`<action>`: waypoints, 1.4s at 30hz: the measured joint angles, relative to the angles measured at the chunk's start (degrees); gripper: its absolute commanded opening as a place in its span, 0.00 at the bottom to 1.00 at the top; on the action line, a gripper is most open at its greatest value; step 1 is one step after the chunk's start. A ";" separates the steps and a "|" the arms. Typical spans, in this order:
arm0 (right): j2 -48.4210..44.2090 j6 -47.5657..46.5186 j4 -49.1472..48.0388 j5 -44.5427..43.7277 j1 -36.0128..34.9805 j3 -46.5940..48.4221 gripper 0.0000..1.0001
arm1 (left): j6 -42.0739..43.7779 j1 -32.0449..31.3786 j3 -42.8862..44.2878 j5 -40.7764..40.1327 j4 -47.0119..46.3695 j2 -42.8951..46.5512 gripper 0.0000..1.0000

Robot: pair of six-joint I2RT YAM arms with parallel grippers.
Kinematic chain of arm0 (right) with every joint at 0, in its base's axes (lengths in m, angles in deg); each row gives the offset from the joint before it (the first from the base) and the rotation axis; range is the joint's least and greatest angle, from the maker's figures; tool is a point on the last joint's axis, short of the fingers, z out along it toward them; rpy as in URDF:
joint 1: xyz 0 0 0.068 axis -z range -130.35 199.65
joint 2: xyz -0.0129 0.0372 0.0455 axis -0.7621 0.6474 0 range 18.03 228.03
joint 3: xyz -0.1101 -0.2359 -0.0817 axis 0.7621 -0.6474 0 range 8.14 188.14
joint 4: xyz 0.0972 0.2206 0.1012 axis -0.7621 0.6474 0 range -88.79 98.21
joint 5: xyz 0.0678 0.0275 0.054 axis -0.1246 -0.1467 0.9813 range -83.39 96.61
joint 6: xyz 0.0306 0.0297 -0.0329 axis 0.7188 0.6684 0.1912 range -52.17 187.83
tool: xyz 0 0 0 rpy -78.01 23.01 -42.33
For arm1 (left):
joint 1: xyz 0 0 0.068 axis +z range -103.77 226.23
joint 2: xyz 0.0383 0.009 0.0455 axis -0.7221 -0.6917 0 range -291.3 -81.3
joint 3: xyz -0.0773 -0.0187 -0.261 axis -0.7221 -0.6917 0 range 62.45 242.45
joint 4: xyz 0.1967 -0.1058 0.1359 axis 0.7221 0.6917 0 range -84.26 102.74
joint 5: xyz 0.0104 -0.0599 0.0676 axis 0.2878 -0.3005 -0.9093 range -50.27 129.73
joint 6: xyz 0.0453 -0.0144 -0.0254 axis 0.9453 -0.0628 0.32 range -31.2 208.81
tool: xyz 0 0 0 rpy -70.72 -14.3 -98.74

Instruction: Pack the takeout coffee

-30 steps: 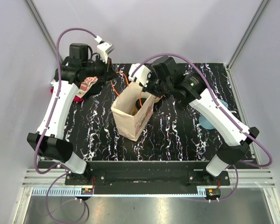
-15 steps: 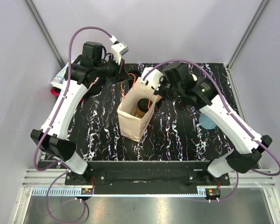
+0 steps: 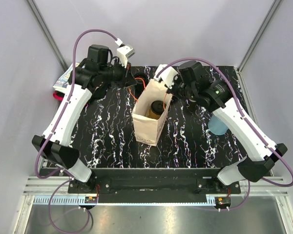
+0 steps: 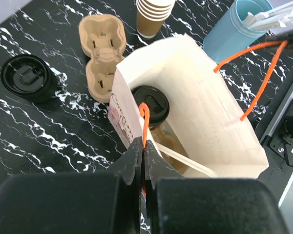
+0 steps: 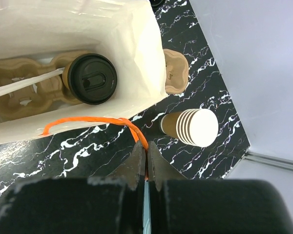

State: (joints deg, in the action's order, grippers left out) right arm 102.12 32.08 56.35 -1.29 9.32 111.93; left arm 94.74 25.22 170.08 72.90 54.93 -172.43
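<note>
On a black marbled table (image 3: pixel 185 141), the left gripper (image 4: pixel 143 142) is clamping tight on an orange handle (image 4: pixel 144 122), the right gripper (image 5: pixel 145 147) on the other handle (image 5: pixel 93 119), of a paper bag (image 3: pixel 147 131) where the takeout coffee (image 5: pixel 90 78) is standing upright in a carrier (image 5: pixel 19 100); uneven pulling could tip it.

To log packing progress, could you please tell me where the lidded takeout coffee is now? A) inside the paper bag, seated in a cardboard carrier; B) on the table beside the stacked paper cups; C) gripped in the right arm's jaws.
A: both wrist views show the takeout coffee standing in the cardboard carrier at the bottom of the paper bag.
</note>
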 measured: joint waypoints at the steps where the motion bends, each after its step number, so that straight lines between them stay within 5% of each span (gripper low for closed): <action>1: 0.00 -0.02 0.00 0.02 0.17 0.00 0.00 | -0.07 -0.09 -0.35 0.00 -0.02 0.15 0.00; 7: 0.00 -0.04 0.02 0.00 1.31 0.00 0.14 | -0.66 -0.79 -1.79 0.04 -0.09 1.60 0.00; 8: 0.00 -0.07 0.02 0.02 1.33 0.00 0.19 | -0.74 -0.90 -1.92 0.04 -0.20 1.92 0.00; 9: 0.00 -0.09 0.02 0.02 1.36 0.00 0.36 | -0.92 -0.98 -2.01 0.04 -0.22 2.23 0.02; 11: 0.00 0.13 0.02 0.09 1.40 0.00 0.55 | -1.09 -1.05 -2.01 0.00 -0.26 2.71 0.24; 14: 0.00 -0.09 0.17 0.48 1.46 0.09 0.82 | -1.42 -1.20 -2.01 -0.31 -0.83 3.15 0.37; 15: 0.00 0.00 0.31 0.57 1.49 0.15 0.87 | -1.53 -1.20 -2.01 -0.61 -0.92 3.21 0.63; 17: 0.00 0.13 0.90 0.63 1.51 0.96 1.00 | -1.33 -1.14 -2.01 -1.68 -1.03 3.32 0.86; 18: 0.00 0.44 1.11 0.46 1.51 1.66 1.00 | -1.18 -1.03 -1.95 -2.56 -1.07 3.32 0.99; 30: -3.34 7.10 0.35 -5.20 4.94 17.11 1.00 | -3.69 12.00 1.27 -9.70 -4.48 7.58 0.99; 35: -5.25 10.47 -5.55 -9.57 14.75 17.35 1.00 | -4.04 15.08 -1.29 -15.32 -7.58 14.56 0.99; 42: 3.34 17.31 -9.53 -6.91 30.29 17.11 1.00 | -3.76 17.03 -4.70 -21.33 -11.65 19.08 0.99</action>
State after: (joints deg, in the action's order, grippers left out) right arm 105.46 49.39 46.82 -8.20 39.61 129.04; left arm 90.98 42.24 165.38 51.57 43.28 -153.35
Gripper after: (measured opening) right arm 0.994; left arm 0.987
